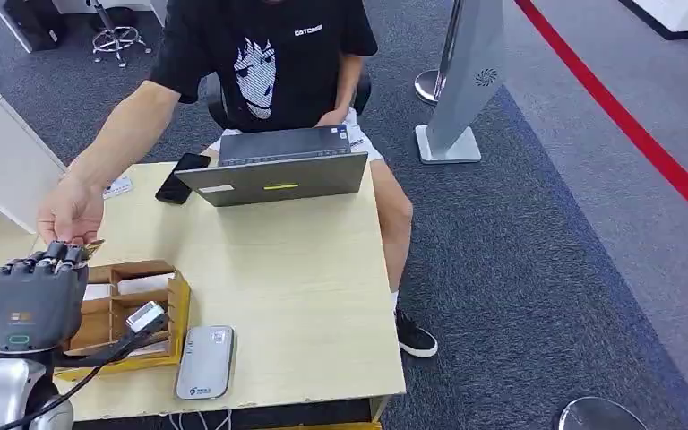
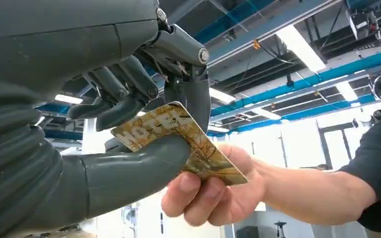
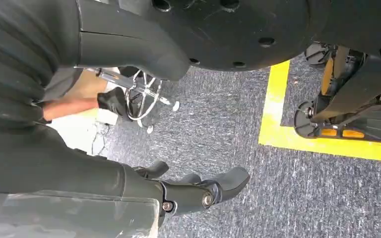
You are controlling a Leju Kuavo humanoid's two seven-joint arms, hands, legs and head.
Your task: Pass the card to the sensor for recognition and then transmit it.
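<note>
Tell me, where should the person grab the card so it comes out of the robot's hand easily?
Best guess: the free end of the card, the part sticking out past the robot's left hand. The thick thumb and dark fingers pinch the other end, so only this end is bare. The person's hand already comes from the side opposite the robot's, fingers under and thumb over the flat faces, which suits a thin card.

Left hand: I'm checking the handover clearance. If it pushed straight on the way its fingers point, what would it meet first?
Most likely the person's hand, already gripping the far end of the card that the left hand holds. Depth is hard to judge.
</note>
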